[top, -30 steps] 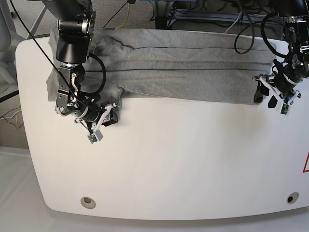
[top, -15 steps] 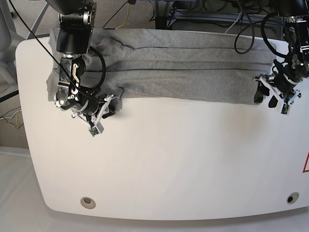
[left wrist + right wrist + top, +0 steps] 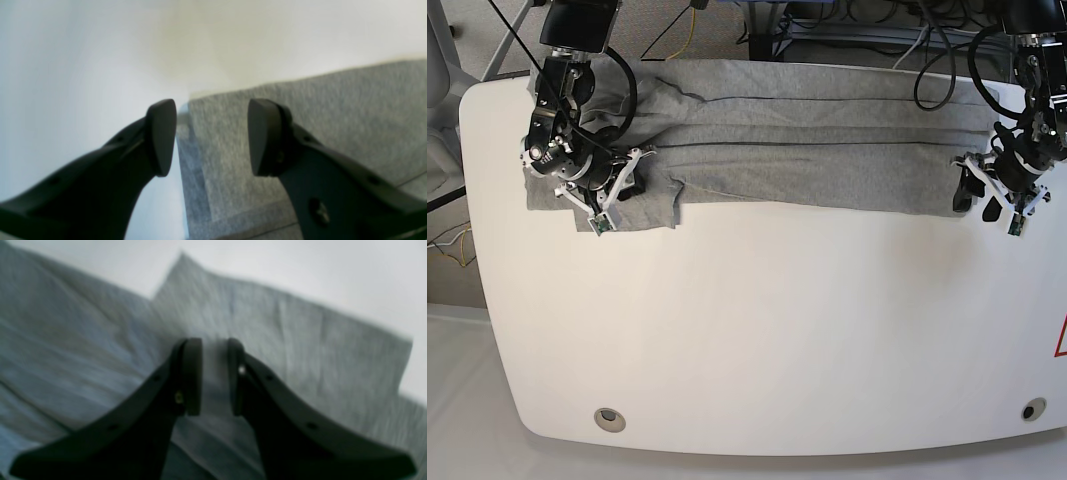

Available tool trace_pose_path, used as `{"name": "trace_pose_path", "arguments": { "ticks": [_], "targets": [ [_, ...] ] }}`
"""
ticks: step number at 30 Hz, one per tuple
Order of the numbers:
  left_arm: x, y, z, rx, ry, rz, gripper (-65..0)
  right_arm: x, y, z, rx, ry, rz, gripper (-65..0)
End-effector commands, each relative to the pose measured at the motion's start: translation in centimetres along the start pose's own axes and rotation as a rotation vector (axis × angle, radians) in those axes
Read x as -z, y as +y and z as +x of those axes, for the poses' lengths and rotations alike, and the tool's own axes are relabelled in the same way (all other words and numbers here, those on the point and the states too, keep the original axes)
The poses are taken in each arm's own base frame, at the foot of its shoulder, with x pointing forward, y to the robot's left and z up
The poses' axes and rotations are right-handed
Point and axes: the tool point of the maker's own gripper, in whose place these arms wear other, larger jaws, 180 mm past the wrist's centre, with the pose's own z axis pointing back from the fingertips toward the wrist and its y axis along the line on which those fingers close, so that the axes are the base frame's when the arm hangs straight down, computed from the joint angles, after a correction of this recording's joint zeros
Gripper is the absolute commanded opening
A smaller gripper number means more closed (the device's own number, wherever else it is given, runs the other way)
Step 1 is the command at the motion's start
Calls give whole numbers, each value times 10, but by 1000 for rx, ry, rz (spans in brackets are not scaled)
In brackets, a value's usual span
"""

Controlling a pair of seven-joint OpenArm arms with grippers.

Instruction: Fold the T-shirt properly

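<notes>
White surface (image 3: 777,330), grey floor behind.
Cables (image 3: 847,25) tangle on the floor (image 3: 497,30) past the far edge; light is even.

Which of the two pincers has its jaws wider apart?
The left pincer, at the T-shirt corner near the table edge: a wide gap shows between its pads. The right pincer shows only a narrow slit over the cloth.

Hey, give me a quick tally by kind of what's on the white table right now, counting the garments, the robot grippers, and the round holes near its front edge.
T-shirt: 1
Grippers: 2, left gripper and right gripper
Round holes in the table: 2, front left hole and front right hole
Total: 5
</notes>
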Motion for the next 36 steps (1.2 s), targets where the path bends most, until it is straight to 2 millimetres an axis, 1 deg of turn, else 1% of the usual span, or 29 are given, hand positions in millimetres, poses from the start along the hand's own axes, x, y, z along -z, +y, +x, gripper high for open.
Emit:
{"name": "trace_pose_path", "arguments": {
  "ticks": [1,3,7,11,13,21,23,31,33,36],
  "targets": [
    [-4,4,18,15,-55,3,-331,-3,5,25,-17,-83,18,-485],
    [-1,-1,12,-9,-46,-4,-331,-8,16,46,-40,-140,21,-475],
    [0,-5,10,-17,-44,-9,-330,-3,25,59,-54,-156,42,-478],
    [1,-7,8,-20,-37,-14,-331,-2,26,70,-73,-169,48,-484],
    [1,-8,8,-20,-44,-18,-330,1,35,72,-121,-150,70,-492],
    [1,-10,6,-24,-43,-19,-331,7,32,64,-97,-146,96,-494],
    [2,-12,8,-34,-53,-24,-331,11,25,61,-61,-157,105,-489],
    [3,-9,10,-39,-61,-20,-328,24,17,43,12,-120,121,-489],
    [1,-7,7,-32,-49,-15,-328,30,11,33,35,-84,117,-489],
    [1,-6,8,-29,-49,-12,-329,31,10,30,44,-72,117,-489]
  ]
}}
